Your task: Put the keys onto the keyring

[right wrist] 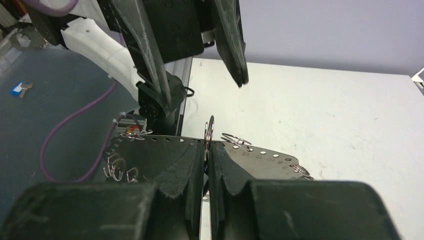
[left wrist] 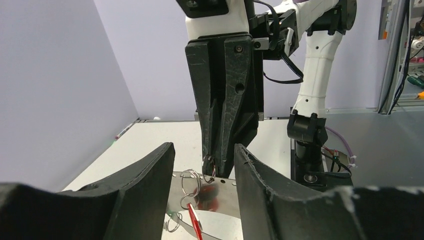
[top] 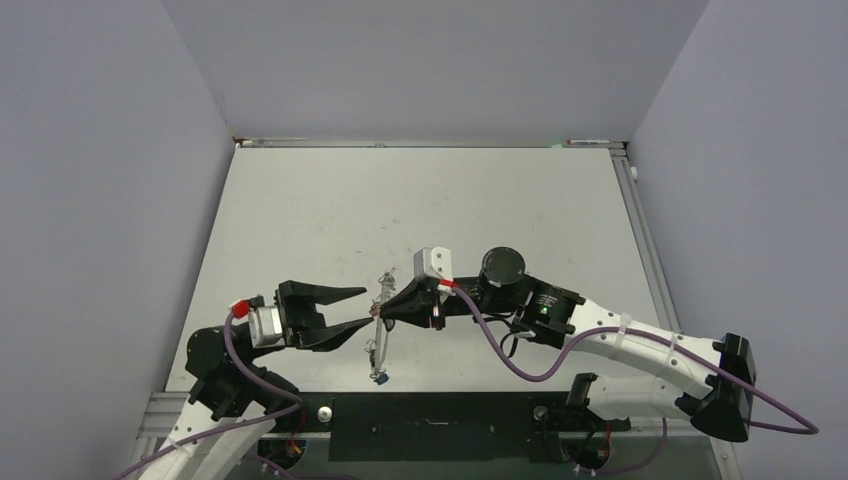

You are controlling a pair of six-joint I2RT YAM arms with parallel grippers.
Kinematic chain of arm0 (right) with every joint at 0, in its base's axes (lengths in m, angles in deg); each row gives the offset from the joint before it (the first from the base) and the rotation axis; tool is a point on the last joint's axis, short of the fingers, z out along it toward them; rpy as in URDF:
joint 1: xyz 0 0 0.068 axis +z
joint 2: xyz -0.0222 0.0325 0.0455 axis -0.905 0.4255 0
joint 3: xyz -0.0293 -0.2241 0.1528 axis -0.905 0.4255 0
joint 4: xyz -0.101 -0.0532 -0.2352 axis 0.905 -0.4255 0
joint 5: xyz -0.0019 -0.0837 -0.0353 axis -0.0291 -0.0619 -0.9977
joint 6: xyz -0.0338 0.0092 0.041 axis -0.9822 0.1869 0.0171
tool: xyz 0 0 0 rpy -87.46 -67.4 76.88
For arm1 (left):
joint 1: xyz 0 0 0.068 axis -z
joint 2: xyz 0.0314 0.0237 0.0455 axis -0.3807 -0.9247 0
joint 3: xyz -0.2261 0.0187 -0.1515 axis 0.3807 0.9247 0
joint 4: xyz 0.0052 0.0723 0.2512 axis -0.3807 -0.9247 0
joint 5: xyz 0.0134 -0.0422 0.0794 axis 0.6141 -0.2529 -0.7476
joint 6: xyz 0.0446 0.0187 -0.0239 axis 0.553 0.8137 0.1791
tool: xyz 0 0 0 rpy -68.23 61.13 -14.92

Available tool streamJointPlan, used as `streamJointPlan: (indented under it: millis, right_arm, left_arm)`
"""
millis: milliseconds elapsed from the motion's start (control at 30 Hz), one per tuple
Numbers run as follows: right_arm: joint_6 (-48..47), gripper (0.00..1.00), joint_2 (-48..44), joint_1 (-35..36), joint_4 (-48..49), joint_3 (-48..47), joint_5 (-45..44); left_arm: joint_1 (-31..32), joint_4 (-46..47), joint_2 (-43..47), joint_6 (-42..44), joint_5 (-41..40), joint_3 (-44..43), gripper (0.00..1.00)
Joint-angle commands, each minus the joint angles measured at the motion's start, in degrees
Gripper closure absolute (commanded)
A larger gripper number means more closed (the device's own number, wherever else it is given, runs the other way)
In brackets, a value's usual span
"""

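My right gripper point(right wrist: 206, 146) is clenched on a small split ring point(right wrist: 209, 130). The ring stands upright out of the tips at the centre of the right wrist frame, just over the holed edge of the keyring point(right wrist: 270, 159), which shows here as a flat metal piece with numbered holes. I judge this grip steadies the ring for threading. My left gripper point(left wrist: 204, 150) is released, its fingers point(left wrist: 145, 180) spread either side of that spot, probably to take hold next. A blue-tagged key point(top: 381, 378) sits at the keyring's near end, lower centre of the top view.
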Motion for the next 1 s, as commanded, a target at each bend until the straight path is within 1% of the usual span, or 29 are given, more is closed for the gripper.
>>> streamJointPlan:
  millis: [0,100,200,300,433,567,767,967]
  right_arm:
    - [-3.21,0.95,-4.01,-0.79,-2.55,-3.14,-1.58]
    - [-5.09,0.95,-4.82,-0.89,-8.37,-4.54,-2.46]
    - [-7.14,0.95,-4.03,-0.91,-16.18,-6.87,-2.96]
    - [-7.87,0.95,-4.01,-0.81,-20.31,-8.01,-3.31]
    - [-8.52,0.95,-4.39,-0.30,-23.80,-8.97,-2.89]
    - [-9.17,0.95,-3.51,0.84,-26.50,-10.30,-3.02]
    - [-9.57,0.95,-3.00,2.46,-27.28,-10.91,-3.99]
    - [-10.01,0.95,-2.02,3.39,-27.39,-11.20,-3.24]
  left_arm:
    - [0.75,-7.28,1.29,6.88,-2.40,-3.74,0.55]
    - [2.37,-12.63,1.33,11.02,-1.51,-5.10,0.55]
    - [4.35,-19.83,-0.22,17.03,-0.29,-7.59,0.55]
    - [5.03,-24.50,-1.69,19.47,0.80,-9.86,0.55]
    - [5.96,-26.86,-3.36,20.56,4.39,-12.33,0.55]
    - [7.08,-29.66,-7.65,21.64,7.85,-14.53,0.57]
    - [8.51,-29.82,-12.59,21.08,7.81,-14.59,0.59]
    - [10.04,-27.76,-13.10,19.96,7.03,-13.06,0.63]
